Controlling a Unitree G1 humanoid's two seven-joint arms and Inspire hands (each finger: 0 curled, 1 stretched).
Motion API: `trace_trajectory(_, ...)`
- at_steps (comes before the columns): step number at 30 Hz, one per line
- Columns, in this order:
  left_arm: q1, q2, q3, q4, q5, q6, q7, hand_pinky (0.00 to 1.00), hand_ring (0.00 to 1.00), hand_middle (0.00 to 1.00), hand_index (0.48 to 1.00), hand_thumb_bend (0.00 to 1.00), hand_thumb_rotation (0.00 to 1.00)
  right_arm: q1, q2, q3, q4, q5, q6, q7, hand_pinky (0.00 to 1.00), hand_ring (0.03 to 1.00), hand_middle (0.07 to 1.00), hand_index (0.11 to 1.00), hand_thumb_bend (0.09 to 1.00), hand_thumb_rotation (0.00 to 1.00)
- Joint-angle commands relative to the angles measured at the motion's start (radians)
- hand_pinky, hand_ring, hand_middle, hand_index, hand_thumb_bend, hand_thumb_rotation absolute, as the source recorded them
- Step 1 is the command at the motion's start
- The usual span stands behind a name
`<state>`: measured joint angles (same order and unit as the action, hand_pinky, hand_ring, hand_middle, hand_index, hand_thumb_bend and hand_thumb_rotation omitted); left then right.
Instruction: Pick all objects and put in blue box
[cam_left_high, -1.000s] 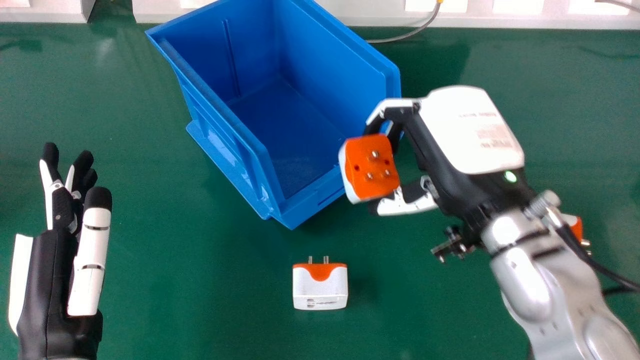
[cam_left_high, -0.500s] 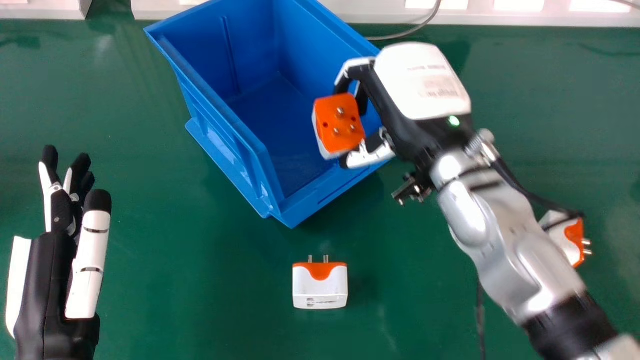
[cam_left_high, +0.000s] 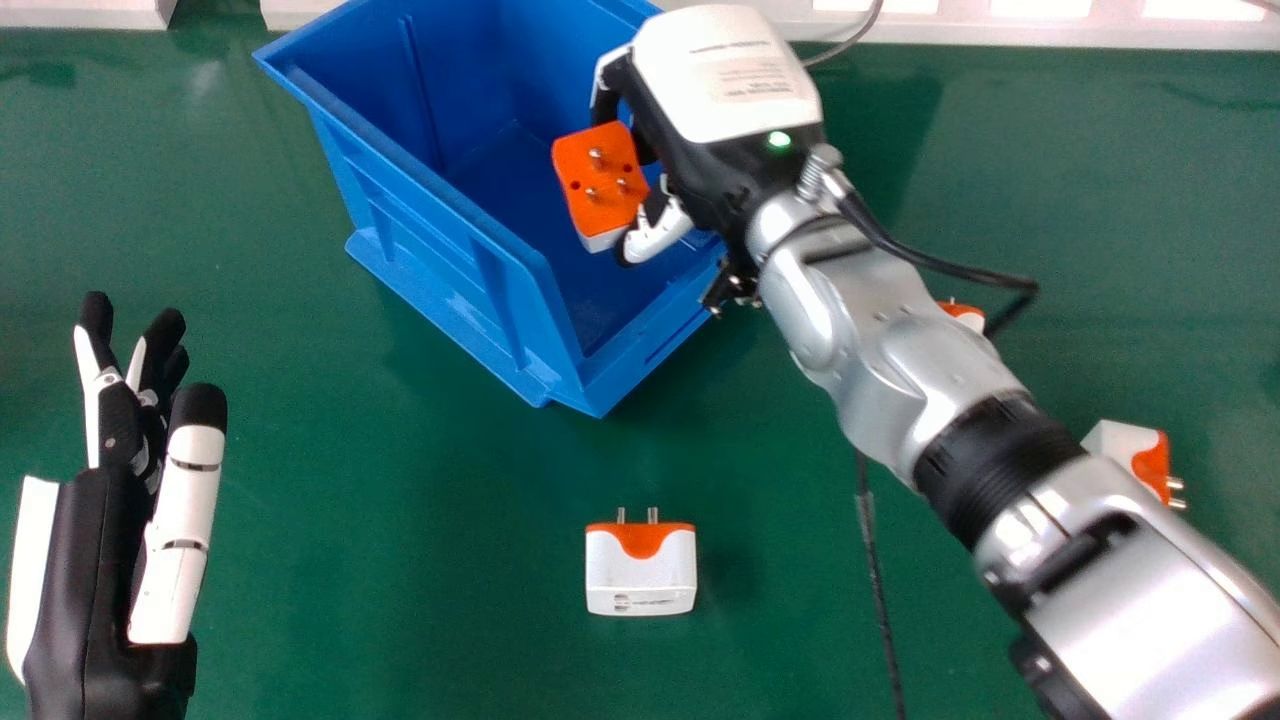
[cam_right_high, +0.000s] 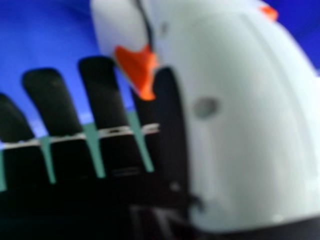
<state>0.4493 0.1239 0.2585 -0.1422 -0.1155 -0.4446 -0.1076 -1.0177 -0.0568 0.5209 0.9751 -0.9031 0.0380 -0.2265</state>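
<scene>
The right hand (cam_left_high: 728, 80) has its fingers part-curled, pinching the plug (cam_left_high: 602, 182) against the thumb; best lower it into the box (cam_left_high: 440, 255) beneath the fingertips, then spread them gently.

So I've got a solid blue box (cam_left_high: 420, 240), dark green table (cam_left_high: 400, 600), white and orange plug (cam_left_high: 640, 575), black and white right hand (cam_left_high: 720, 80), silver forearm (cam_left_high: 1140, 600) lol.

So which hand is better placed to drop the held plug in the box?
Right, I'd say: the right hand holds the plug over the box, while the left hand is empty, off to the head view's left.
</scene>
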Motion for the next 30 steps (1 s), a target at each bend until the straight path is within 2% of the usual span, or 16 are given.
trace_trajectory(1,0.009,-0.004,-0.002,-0.028,0.011,-0.005,0.002,0.98,0.98,0.97,0.979,0.48,0.86,-0.095,0.019,0.016,0.032,0.0,0.028,0.006,0.23,0.281,0.41,0.517,0.509,0.0)
trace_trajectory(5,0.011,-0.01,-0.005,-0.031,0.017,-0.007,0.008,0.99,0.98,0.97,0.977,0.45,0.86,-0.133,0.04,0.044,0.074,0.003,0.043,-0.001,0.22,0.268,0.41,0.51,0.511,0.0)
trace_trajectory(8,0.016,-0.012,-0.002,-0.033,0.023,-0.004,0.01,0.99,0.98,0.98,0.978,0.44,0.87,-0.144,0.049,0.053,0.068,0.011,0.059,0.025,0.19,0.246,0.399,0.513,0.51,0.0)
trace_trajectory(9,0.014,-0.012,-0.001,-0.032,0.024,-0.004,0.01,0.99,0.98,0.98,0.978,0.43,0.87,-0.145,0.051,0.056,0.065,0.012,0.061,0.03,0.18,0.24,0.413,0.507,0.512,0.0)
trace_trajectory(11,0.008,-0.013,-0.001,-0.029,0.019,-0.002,0.008,0.99,0.99,0.98,0.98,0.46,0.87,-0.147,0.053,0.057,0.059,0.016,0.062,0.033,0.17,0.225,0.454,0.488,0.519,0.0)
trace_trajectory(14,-0.001,-0.012,0.001,-0.017,0.023,-0.015,0.007,0.99,0.99,0.98,0.978,0.47,0.88,-0.155,0.057,0.07,0.057,0.012,0.068,0.05,0.16,0.213,0.466,0.484,0.522,0.0)
trace_trajectory(16,-0.004,-0.013,0.001,-0.015,0.02,-0.014,0.006,0.99,0.99,0.98,0.977,0.47,0.88,-0.17,0.063,0.085,0.071,0.001,0.082,0.059,0.14,0.196,0.468,0.483,0.523,0.0)
trace_trajectory(17,-0.005,-0.015,0.0,-0.015,0.011,-0.012,0.003,0.98,0.98,0.98,0.975,0.49,0.87,-0.176,0.065,0.088,0.076,0.002,0.083,0.06,0.12,0.179,0.468,0.482,0.524,0.0)
trace_trajectory(18,-0.005,-0.015,0.0,-0.013,0.01,-0.012,0.002,0.99,0.99,0.98,0.975,0.48,0.86,-0.18,0.066,0.091,0.08,0.004,0.082,0.056,0.12,0.181,0.469,0.481,0.524,0.0)
trace_trajectory(20,-0.006,-0.015,-0.002,-0.013,-0.001,-0.006,-0.005,0.99,0.99,0.98,0.978,0.46,0.84,-0.193,0.071,0.099,0.092,0.003,0.082,0.059,0.12,0.179,0.469,0.48,0.526,0.0)
trace_trajectory(21,-0.005,-0.015,-0.001,-0.012,0.013,-0.009,0.0,1.0,0.99,0.98,0.977,0.47,0.83,-0.203,0.076,0.105,0.104,0.0,0.087,0.061,0.11,0.17,0.469,0.48,0.527,0.0)
trace_trajectory(24,-0.001,-0.018,-0.003,-0.017,0.031,-0.013,0.007,0.98,0.98,0.97,0.971,0.47,0.85,-0.226,0.089,0.109,0.134,0.011,0.091,0.073,0.13,0.189,0.469,0.478,0.53,0.0)
trace_trajectory(25,0.0,-0.02,-0.003,-0.017,0.034,-0.017,0.01,0.98,0.98,0.97,0.972,0.47,0.86,-0.232,0.091,0.106,0.143,0.019,0.084,0.077,0.14,0.204,0.439,0.486,0.527,0.0)
trace_trajectory(26,0.002,-0.022,-0.003,-0.019,0.037,-0.016,0.012,0.97,0.98,0.97,0.971,0.46,0.87,-0.237,0.094,0.104,0.15,0.023,0.082,0.08,0.14,0.212,0.448,0.484,0.528,0.0)
trace_trajectory(28,0.005,-0.024,-0.003,-0.024,0.035,-0.017,0.011,0.97,0.98,0.97,0.973,0.47,0.87,-0.241,0.098,0.104,0.161,0.029,0.076,0.074,0.16,0.221,0.436,0.488,0.526,0.0)
trace_trajectory(30,0.009,-0.027,-0.002,-0.027,0.046,-0.018,0.017,0.96,0.97,0.97,0.972,0.46,0.88,-0.231,0.092,0.1,0.153,0.042,0.055,0.056,0.18,0.245,0.407,0.5,0.521,0.0)
